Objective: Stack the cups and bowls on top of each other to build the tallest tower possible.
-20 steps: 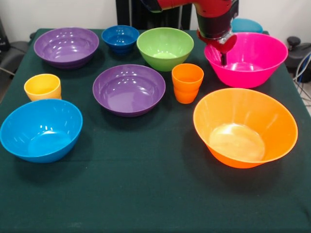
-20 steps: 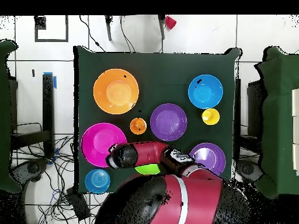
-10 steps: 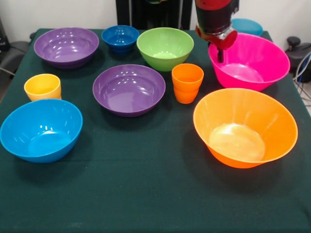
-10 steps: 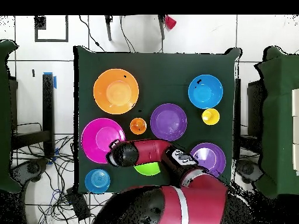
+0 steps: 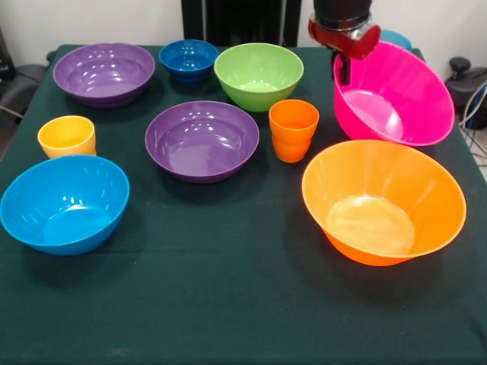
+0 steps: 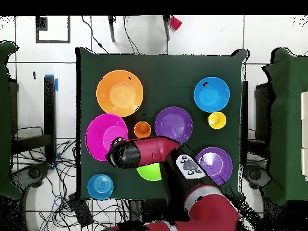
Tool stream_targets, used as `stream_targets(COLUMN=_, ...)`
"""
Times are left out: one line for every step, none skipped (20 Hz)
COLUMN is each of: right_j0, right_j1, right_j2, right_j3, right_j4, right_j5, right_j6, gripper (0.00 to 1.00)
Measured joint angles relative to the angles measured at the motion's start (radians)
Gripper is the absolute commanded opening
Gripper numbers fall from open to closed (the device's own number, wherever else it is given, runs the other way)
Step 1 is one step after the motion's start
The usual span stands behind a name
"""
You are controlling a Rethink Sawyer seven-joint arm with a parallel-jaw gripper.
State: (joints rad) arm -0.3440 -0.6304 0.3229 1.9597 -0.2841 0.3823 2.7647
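Since the earlier frames the large glossy pink plastic bowl point(image 5: 396, 95) has risen and tipped: its far rim is lifted, its mouth tilted toward the front camera, and from overhead it has shifted toward the large glossy orange plastic bowl point(image 5: 383, 199). The claw point(image 5: 344, 67) has climbed with it and appears clamped on the pink bowl's far rim, one dark finger showing inside the wall; the exact jaw gap is hidden.

No tower exists yet; every other piece sits apart on the dark green cloth-covered surface point(image 5: 228, 304). In descending size after the two large bowls:

- light-blue bowl point(image 5: 64, 202), near left;
- purple bowl point(image 5: 202, 140), centre, and a second purple bowl point(image 5: 104, 72), far left;
- green bowl point(image 5: 258, 75), far centre;
- teal bowl point(image 6: 100, 186), behind the pink one;
- small dark-blue bowl point(image 5: 189, 59);
- orange tumbler point(image 5: 293, 129) and yellow tumbler point(image 5: 67, 136).

Handling, as a judgement: the bowls look light, rigid and slick, so a thin rim pinch lets a wide bowl swing and tilt, as here. Hold deep on the rim and move slowly. The pink bowl seems bound for the orange bowl, which would make the widest base.
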Motion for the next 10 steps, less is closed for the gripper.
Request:
stream_targets(right_j0=0.0, right_j1=-0.004, right_j2=0.0, right_j3=0.0, right_j4=0.001, right_j5=0.006, right_j6=0.0, gripper=0.0)
stream_targets(right_j0=0.002, right_j1=-0.021, right_j2=0.0, right_j3=0.0, right_j4=0.003, right_j5=0.031, right_j6=0.0, gripper=0.0)
stream_targets(right_j0=0.002, right_j1=-0.029, right_j2=0.0, right_j3=0.0, right_j4=0.004, right_j5=0.043, right_j6=0.0, gripper=0.0)
stream_targets(right_j0=0.003, right_j1=-0.033, right_j2=0.0, right_j3=0.0, right_j4=0.005, right_j5=0.049, right_j6=0.0, gripper=0.0)
stream_targets(right_j0=0.003, right_j1=-0.037, right_j2=0.0, right_j3=0.001, right_j4=0.006, right_j5=0.055, right_j6=0.0, gripper=0.0)
stream_targets(right_j0=0.003, right_j1=-0.046, right_j2=0.0, right_j3=0.0, right_j4=0.008, right_j5=0.065, right_j6=0.0, gripper=0.0)
stream_targets(right_j0=0.003, right_j1=-0.061, right_j2=0.001, right_j3=0.001, right_j4=0.014, right_j5=0.083, right_j6=0.0, gripper=0.0)
stream_targets(right_j0=0.003, right_j1=-0.064, right_j2=0.001, right_j3=0.001, right_j4=0.015, right_j5=0.086, right_j6=0.0, gripper=0.0)
stream_targets(right_j0=0.003, right_j1=-0.068, right_j2=0.001, right_j3=0.0, right_j4=0.017, right_j5=0.089, right_j6=0.0, gripper=0.0)
stream_targets(right_j0=0.003, right_j1=-0.08, right_j2=0.002, right_j3=0.001, right_j4=0.025, right_j5=0.097, right_j6=0.0, gripper=0.0)
